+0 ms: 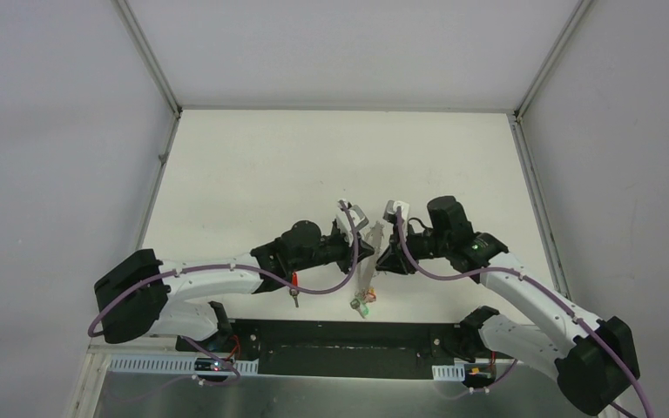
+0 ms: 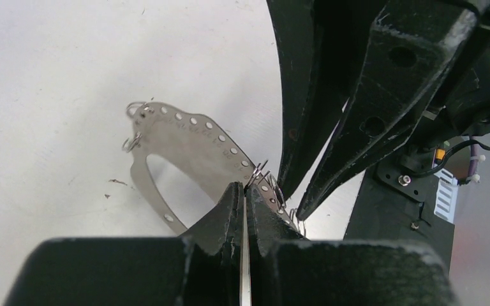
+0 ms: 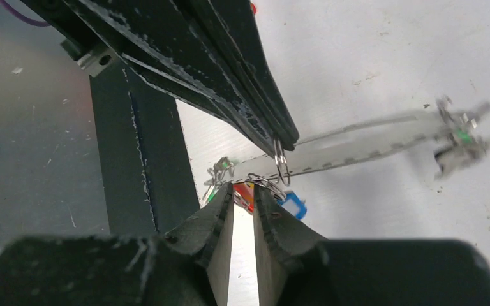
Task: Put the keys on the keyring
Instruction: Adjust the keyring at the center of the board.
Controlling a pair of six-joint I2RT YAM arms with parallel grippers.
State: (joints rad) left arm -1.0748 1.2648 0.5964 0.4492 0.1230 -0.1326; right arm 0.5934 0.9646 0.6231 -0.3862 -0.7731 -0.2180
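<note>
The keyring [image 1: 371, 261] is a flat grey metal loop with a row of holes, held up off the table between the two arms. My left gripper [image 2: 243, 186] is shut on its band [image 2: 185, 137], which carries small wire rings. My right gripper [image 3: 244, 187] has its jaws a narrow slit apart, and a red key head [image 3: 247, 193] shows beyond the gap at the tips. A small ring and a blue tag [image 3: 293, 205] lie beside it. Green-headed keys [image 1: 363, 306] hang at the loop's near end. Another red key [image 1: 294, 292] lies on the table under the left arm.
The left fingers [image 3: 230, 70] cross the right wrist view from the upper left, a wire ring at their tip. The right fingers [image 2: 332, 115] fill the upper right of the left wrist view. The black mounting rail [image 1: 340, 344] runs along the table's near edge.
</note>
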